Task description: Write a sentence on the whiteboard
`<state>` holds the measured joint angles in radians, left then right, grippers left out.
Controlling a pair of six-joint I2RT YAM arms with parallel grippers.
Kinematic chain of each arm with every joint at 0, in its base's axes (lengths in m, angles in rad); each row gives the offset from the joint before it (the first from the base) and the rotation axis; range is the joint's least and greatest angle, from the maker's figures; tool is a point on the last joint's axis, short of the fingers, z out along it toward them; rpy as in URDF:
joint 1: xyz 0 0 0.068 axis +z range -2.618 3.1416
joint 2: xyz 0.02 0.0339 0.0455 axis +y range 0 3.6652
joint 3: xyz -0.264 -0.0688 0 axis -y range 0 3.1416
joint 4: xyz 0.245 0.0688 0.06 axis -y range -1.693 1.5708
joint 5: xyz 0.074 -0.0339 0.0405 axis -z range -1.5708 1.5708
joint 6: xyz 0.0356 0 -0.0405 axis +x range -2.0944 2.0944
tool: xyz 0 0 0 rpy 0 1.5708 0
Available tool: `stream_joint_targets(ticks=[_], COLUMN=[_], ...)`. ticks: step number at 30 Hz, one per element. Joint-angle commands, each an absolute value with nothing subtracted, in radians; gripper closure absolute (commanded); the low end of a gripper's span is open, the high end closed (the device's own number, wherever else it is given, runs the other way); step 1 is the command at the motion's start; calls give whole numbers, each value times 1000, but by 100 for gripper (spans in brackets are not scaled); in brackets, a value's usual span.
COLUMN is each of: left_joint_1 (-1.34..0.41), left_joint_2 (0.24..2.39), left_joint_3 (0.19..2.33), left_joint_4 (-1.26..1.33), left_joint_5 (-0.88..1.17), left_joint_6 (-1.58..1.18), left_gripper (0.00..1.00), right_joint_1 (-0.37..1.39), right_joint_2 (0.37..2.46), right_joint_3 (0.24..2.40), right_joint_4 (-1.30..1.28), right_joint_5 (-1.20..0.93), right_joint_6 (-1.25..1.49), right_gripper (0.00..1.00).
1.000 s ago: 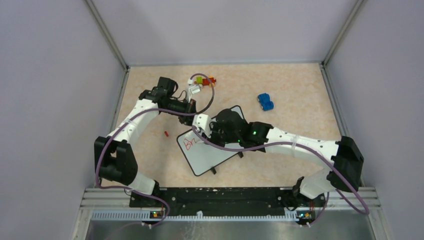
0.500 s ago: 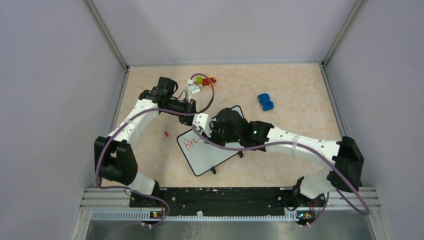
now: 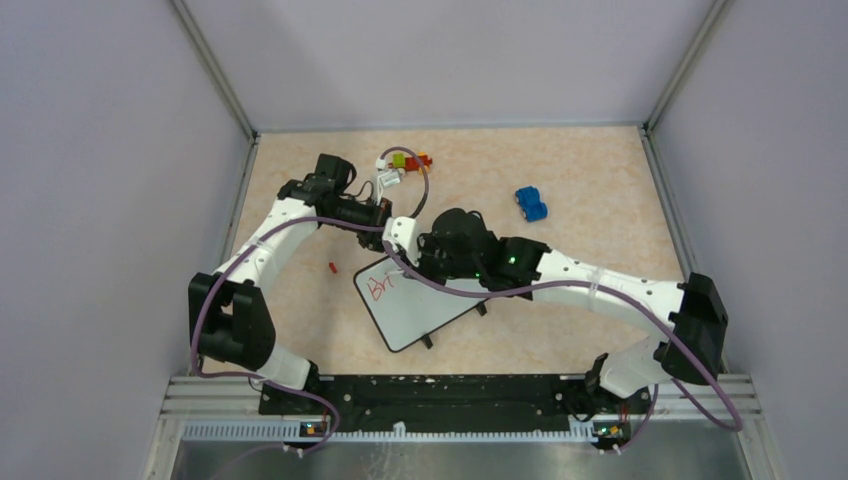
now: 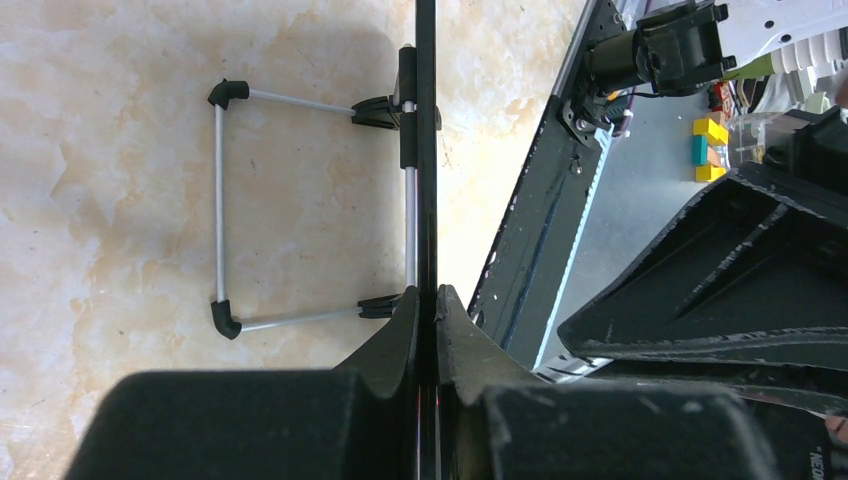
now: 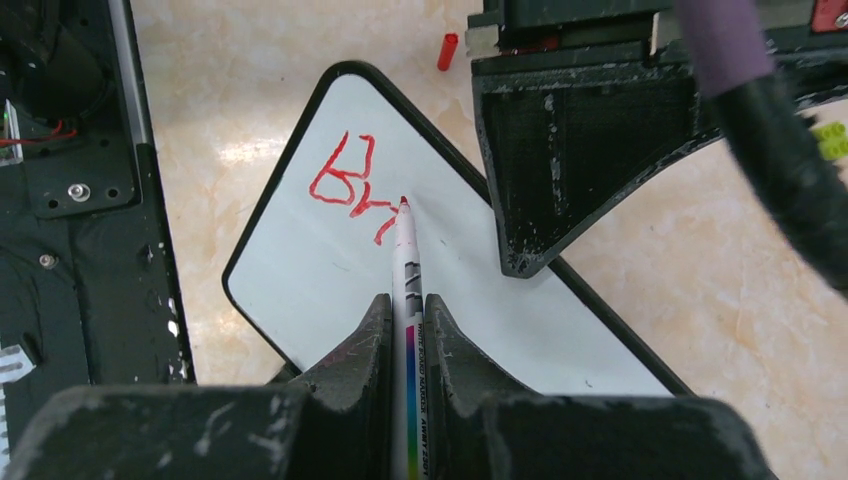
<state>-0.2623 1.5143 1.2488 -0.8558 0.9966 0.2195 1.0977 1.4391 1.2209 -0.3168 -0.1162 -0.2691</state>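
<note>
whiteboard [image 5: 320,290]: "Br" and a partial further stroke are written in red hand script, the start of the sentence [image 5: 352,195]
marker [image 5: 408,290]: small print along the barrel, not legible

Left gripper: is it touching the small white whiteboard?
Touching. In the left wrist view the left gripper clamps the small white whiteboard, seen edge-on, with no gap.

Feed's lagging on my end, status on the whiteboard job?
Left gripper shut on whiteboard edge. Right gripper shut on marker, tip at red letters, few written. Nothing blocking; cap lies off board.
</note>
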Motion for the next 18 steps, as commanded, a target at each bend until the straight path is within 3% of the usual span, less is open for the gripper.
stream_joint_targets(ticks=[1,18], left_joint_1=[-268,-268], left_joint_2=[1498,1503], left_joint_3=[1241,1247], left_joint_4=[-870,-873], left_joint_5=[1026,1022], left_joint_6=[234,232], left_gripper=[100,100], right_joint_1=[1103,1104], right_joint_2=[1440,1467], right_joint_3=[1281,1233], right_joint_4=[-278,-277], right_joint_5=[-106,-95], right_joint_6=[-272,-287], right_gripper=[100,100])
